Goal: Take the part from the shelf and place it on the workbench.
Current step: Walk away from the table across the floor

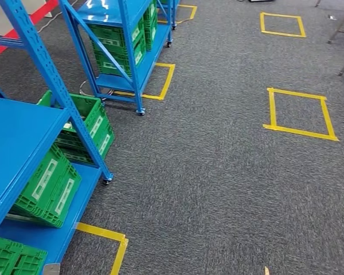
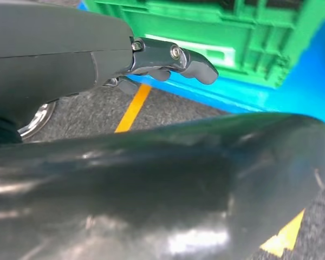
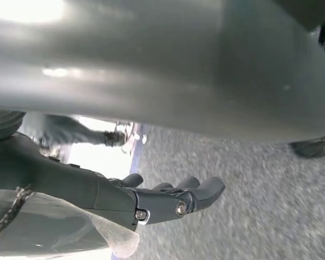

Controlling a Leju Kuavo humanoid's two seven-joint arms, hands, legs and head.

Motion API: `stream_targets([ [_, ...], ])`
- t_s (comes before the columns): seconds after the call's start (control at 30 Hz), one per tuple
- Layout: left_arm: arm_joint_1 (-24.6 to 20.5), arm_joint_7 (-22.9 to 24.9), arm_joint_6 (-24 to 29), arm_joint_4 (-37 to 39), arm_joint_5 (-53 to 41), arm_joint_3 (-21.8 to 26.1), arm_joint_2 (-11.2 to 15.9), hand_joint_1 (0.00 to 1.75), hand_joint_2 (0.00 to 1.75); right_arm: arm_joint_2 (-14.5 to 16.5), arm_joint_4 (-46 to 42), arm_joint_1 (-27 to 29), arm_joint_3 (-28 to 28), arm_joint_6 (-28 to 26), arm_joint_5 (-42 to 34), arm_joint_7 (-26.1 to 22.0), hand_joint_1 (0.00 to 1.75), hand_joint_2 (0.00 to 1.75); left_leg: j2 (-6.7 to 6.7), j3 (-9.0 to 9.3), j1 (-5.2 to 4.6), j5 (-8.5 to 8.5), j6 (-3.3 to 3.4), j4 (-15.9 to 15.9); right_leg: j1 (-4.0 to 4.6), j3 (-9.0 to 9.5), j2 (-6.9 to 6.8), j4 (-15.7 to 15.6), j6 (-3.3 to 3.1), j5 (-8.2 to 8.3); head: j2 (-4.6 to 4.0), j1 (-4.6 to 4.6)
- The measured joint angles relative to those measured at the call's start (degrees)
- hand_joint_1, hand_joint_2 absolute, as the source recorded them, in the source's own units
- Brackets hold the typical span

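Left robot hand (image 2: 169, 59): in the left wrist view, dark fingers stretched out straight, nothing between them; it hangs over grey carpet, close to a green crate and a blue shelf edge.
Right robot hand (image 3: 169, 197): in the right wrist view, fingers extended and slightly apart, holding nothing; blurred grey carpet lies beyond it.
Floor (image 1: 213, 189): grey carpet, with a yellow tape corner (image 1: 114, 243) just beside the near shelf's lower deck.
Near shelf (image 1: 19, 137): blue metal rack along the left edge of the head view, on casters, its top deck bare blue.
Near crates (image 1: 49, 186): green slotted crates tilted on the lower deck of the near shelf; one more (image 1: 90, 123) sits toward the rack's far end, something pale inside it, too small to identify.
Part: cannot tell which item it is; nothing in either robot hand.
Tape squares (image 1: 299, 113): two yellow outlines on the carpet to the right, well apart.
Far shelf (image 1: 118, 40): second blue rack carrying stacked green crates (image 1: 118, 48).
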Motion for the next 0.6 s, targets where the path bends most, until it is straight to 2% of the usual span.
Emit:
stream_targets([
  [0.03, -0.1, 0.0, 0.0, 0.0, 0.0, 0.0, -0.1, 0.0, 0.0, -0.1, -0.1, 0.0, 0.0, 0.0, 0.0, 0.0, 0.0, 0.0, -0.76, 0.09, -0.09, -0.11, -0.04, 0.1, 0.15, 1.58, 1.47, -3.9, -0.51, 2.12, 0.0, -0.05],
  [0.07, -0.1, 0.0, 0.0, 0.1, 0.0, 0.0, -0.1, 0.0, 0.0, -0.2, -0.1, 0.0, 0.0, 0.0, 0.0, -0.3, 0.0, 0.0, -1.51, 0.01, -0.05, -0.16, -0.17, 0.1, 0.28, 2.93, 2.72, -7.1, -0.87, 3.45, 0.0, -0.06],
  [0.1, -0.1, 0.0, 0.0, 0.1, 0.0, 0.0, -0.2, 0.0, 0.0, -0.2, -0.2, 0.0, -0.1, 0.0, 0.0, -0.5, 0.0, 0.0, -2.17, -0.22, 0.04, -0.14, -0.39, 0.2, 0.36, 3.7, 3.61, -8.7, -1.14, 3.81, 0.0, -0.03],
  [0.13, 0.0, 0.0, 0.1, 0.2, 0.0, 0.0, -0.3, 0.0, 0.0, -0.3, -0.2, -0.1, -0.2, 0.0, 0.0, -0.8, 0.0, 0.0, -2.78, -0.5, 0.13, -0.06, -0.66, 0.2, 0.36, 4.06, 3.79, -9.3, -1.31, 3.58, 0.0, 0.01],
  [0.17, 0.1, 0.0, 0.1, 0.2, 0.0, 0.0, -0.3, 0.0, 0.0, -0.3, -0.2, -0.1, -0.2, 0.0, 0.0, -1.0, 0.0, 0.0, -3.45, -0.77, 0.23, 0.07, -1.01, 0.2, 0.34, 4.27, 3.16, -9.8, -1.35, 3.5, 0.0, 0.07],
  [0.2, 0.2, -0.1, 0.1, 0.2, 0.0, 0.0, -0.2, 0.0, 0.0, -0.2, -0.2, -0.2, -0.2, 0.0, 0.0, -1.0, 0.0, 0.0, -3.33, -0.94, 0.19, -0.06, -1.28, 0.3, 0.22, 4.5, 2.38, -10.3, -1.43, 3.54, 0.0, 0.11],
  [0.23, 0.2, -0.1, 0.1, 0.2, -0.1, 0.0, -0.2, 0.0, 0.0, -0.2, -0.2, -0.2, -0.3, 0.0, 0.0, -1.0, 0.0, 0.0, -2.27, -1.29, 0.08, -0.68, -1.57, 1.0, 0.07, 4.8, 1.58, -10.9, -1.52, 3.64, 0.0, -0.04],
  [0.27, 0.1, -0.1, 0.2, 0.2, -0.1, 0.0, -0.2, 0.0, 0.0, -0.2, -0.2, -0.2, -0.3, -0.1, 0.0, -1.0, 0.0, 0.0, -0.66, -2.08, -0.02, -1.91, -1.87, 2.8, -0.05, 5.14, 0.65, -11.4, -1.6, 3.74, 0.0, -0.2],
  [0.33, -0.1, -0.1, 0.3, 0.3, -0.2, 0.0, -0.1, 0.0, 0.0, -0.1, -0.2, 0.0, -0.4, 0.0, -0.1, -1.1, 0.0, 0.0, 2.84, -5.12, 0.16, -5.52, -2.45, 9.5, -0.03, 5.6, -1.25, -11.7, -1.83, 3.61, 0.0, -0.47],
  [0.37, -0.1, -0.1, 0.3, 0.3, -0.3, 0.0, -0.1, 0.0, 0.0, -0.1, -0.2, 0.1, -0.4, 0.1, -0.2, -1.1, 0.0, 0.0, 3.54, -6.83, 0.38, -6.93, -2.76, 13.0, 0.02, 5.73, -2.23, -11.7, -1.85, 3.45, 0.0, -0.47],
  [0.4, -0.1, 0.0, 0.3, 0.3, -0.4, 0.0, -0.1, 0.0, 0.0, -0.1, -0.2, 0.1, -0.5, 0.2, -0.3, -1.1, 0.0, 0.0, 3.87, -7.9, 0.63, -7.38, -3.04, 15.3, 0.02, 5.87, -3.13, -11.7, -1.82, 3.27, 0.0, -0.49],
  [0.43, 0.0, 0.0, 0.4, 0.3, -0.5, 0.0, -0.1, 0.0, 0.0, -0.1, -0.2, 0.0, -0.6, 0.4, -0.5, -1.0, 0.0, 0.0, 4.1, -7.97, 0.86, -6.67, -3.3, 15.4, -0.01, 6.04, -3.97, -11.7, -1.72, 3.1, 0.0, -0.49],
  [0.47, 0.1, 0.0, 0.4, 0.3, -0.5, 0.0, 0.0, 0.0, 0.0, -0.1, -0.2, 0.0, -0.7, 0.4, -0.5, -1.0, 0.0, 0.0, 4.45, -6.92, 1.06, -4.96, -3.51, 13.4, -0.06, 6.28, -4.73, -11.7, -1.55, 2.91, 0.0, -0.51],
  [0.5, 0.1, 0.0, 0.4, 0.3, -0.5, 0.0, 0.0, 0.0, 0.0, -0.1, -0.2, 0.0, -0.7, 0.5, -0.6, -1.0, 0.0, 0.0, 5.16, -4.98, 1.21, -2.68, -3.63, 9.6, -0.11, 6.6, -5.43, -11.6, -1.33, 2.69, 0.0, -0.52],
  [0.53, 0.1, 0.0, 0.4, 0.3, -0.6, 0.0, 0.1, 0.0, 0.0, -0.1, -0.2, -0.1, -0.8, 0.5, -0.6, -1.0, 0.0, 0.0, 6.59, -2.93, 1.14, -1.02, -3.66, 5.6, -0.04, 6.86, -6.06, -11.6, -1.04, 2.43, 0.0, -0.53],
  [0.57, 0.0, 0.0, 0.5, 0.3, -0.6, 0.0, 0.1, 0.0, 0.0, -0.1, -0.2, -0.1, -0.9, 0.5, -0.6, -1.0, 0.0, 0.0, 7.71, -1.38, 1.03, 0.05, -3.39, 2.5, 0.08, 6.97, -6.66, -11.5, -0.72, 2.15, 0.0, -0.56],
  [0.6, -0.1, 0.0, 0.5, 0.4, -0.6, 0.0, 0.1, 0.0, 0.0, -0.1, -0.2, -0.1, -0.9, 0.5, -0.5, -1.0, 0.0, 0.0, 8.49, -0.53, 0.86, 0.42, -3.01, 0.7, 0.23, 7.16, -7.23, -11.4, -0.4, 1.91, 0.0, -0.55],
])
